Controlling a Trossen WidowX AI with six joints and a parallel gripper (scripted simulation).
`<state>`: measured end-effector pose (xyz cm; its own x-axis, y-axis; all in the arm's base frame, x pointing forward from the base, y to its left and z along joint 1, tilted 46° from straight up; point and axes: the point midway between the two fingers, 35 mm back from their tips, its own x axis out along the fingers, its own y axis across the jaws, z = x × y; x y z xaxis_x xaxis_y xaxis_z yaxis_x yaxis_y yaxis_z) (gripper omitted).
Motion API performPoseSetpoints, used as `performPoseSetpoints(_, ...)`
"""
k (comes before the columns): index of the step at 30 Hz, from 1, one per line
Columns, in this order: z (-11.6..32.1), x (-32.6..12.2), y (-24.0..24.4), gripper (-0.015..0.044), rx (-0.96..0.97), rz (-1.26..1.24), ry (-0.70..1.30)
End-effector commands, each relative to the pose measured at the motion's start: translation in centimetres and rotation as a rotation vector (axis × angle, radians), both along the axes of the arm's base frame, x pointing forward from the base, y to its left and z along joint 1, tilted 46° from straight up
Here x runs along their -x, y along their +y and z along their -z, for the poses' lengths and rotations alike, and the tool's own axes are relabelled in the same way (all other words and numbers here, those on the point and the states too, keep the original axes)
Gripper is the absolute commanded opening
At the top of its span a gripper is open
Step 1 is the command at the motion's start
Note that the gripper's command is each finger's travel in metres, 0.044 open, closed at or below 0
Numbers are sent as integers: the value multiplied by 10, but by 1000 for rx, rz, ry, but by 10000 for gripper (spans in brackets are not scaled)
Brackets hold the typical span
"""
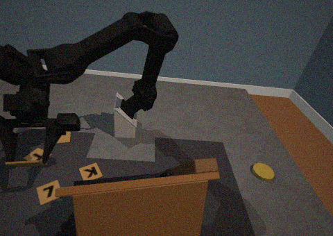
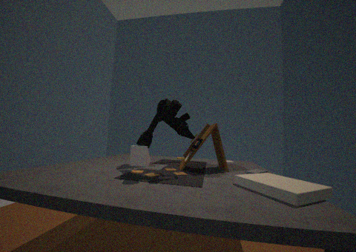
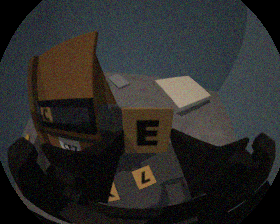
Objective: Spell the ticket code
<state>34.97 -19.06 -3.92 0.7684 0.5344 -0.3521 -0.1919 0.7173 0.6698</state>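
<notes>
Carrying the square tan E tile [image 1: 26, 163] [image 3: 159, 119], gripped in the black claw [image 1: 27, 162] [image 2: 193, 137] [image 3: 147, 132] beside the brown wooden board [image 1: 141, 205] [image 2: 219, 148] [image 3: 66, 75], seems the current step; next, align it with the dark rail [image 3: 77, 116]'s open end, then slide it inward.

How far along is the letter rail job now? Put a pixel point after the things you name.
Looks done: a tile, apparently C [image 3: 47, 114], sits in the rail [image 1: 116, 178] [image 2: 197, 144] [image 3: 73, 118].
In hand: the E tile [image 1: 26, 163] [image 3: 147, 120], clamped in the jaws outside the rail.
Left: sliding E home and releasing it, if it's next; the ticket [image 3: 69, 146] is too blurred to confirm the code.
</notes>
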Motion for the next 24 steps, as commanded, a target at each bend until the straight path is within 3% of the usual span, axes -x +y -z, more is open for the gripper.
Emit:
performPoseSetpoints(1, 3, 2, 1, 0, -35, 6, 5)
performPoseSetpoints(14, 18, -35, 28, 0, -36, 6, 4)
performPoseSetpoints(24, 18, -37, 29, 0, -37, 6, 3)
